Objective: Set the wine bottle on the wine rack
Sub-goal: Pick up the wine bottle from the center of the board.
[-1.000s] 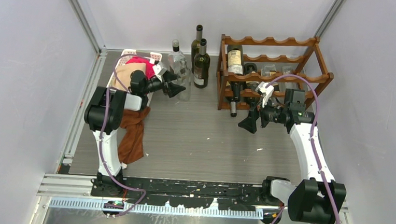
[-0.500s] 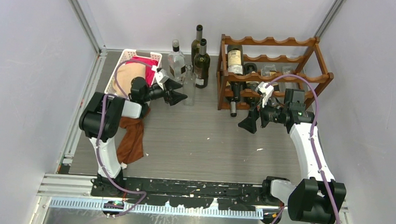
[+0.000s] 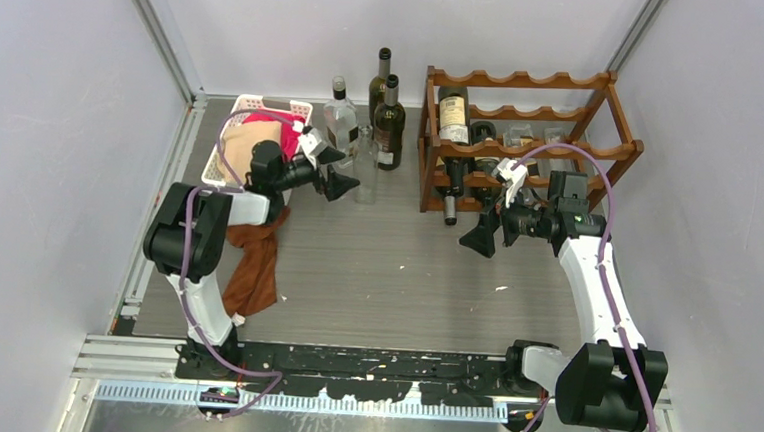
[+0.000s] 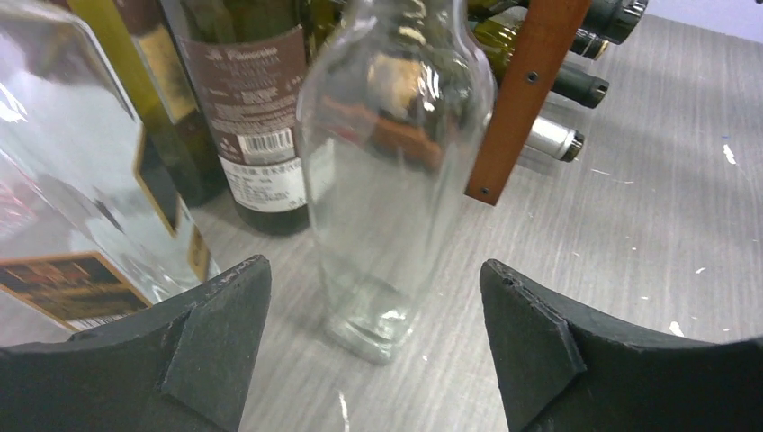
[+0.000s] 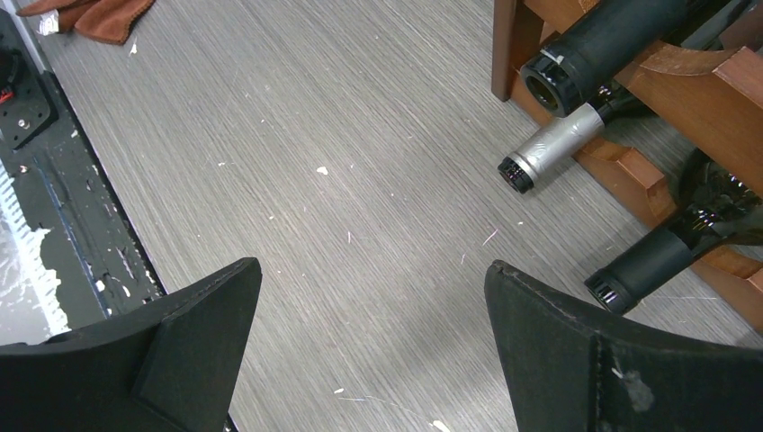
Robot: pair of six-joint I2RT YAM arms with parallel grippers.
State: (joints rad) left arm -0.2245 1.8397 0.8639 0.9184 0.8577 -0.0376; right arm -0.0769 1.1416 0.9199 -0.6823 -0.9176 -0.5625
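Leftward and lower swings the left arm's elbow since a second ago. Seen from above, the left tool (image 3: 346,172) sits just left of the clear bottle (image 3: 364,163), which stands on the counter (image 3: 384,276) beside dark wine bottles (image 3: 388,126), left of the wine rack (image 3: 523,135). The right tool (image 3: 481,232) hangs spread before the rack.

Left wrist: fingers spread either side of the clear bottle, not touching it.

Right wrist: fingers wide over the counter, near bottle necks poking from the rack.

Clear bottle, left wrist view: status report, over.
Left gripper open, lined up on clear bottle, no contact. Right gripper open, empty, by wine rack. Dark bottle crowds close behind.
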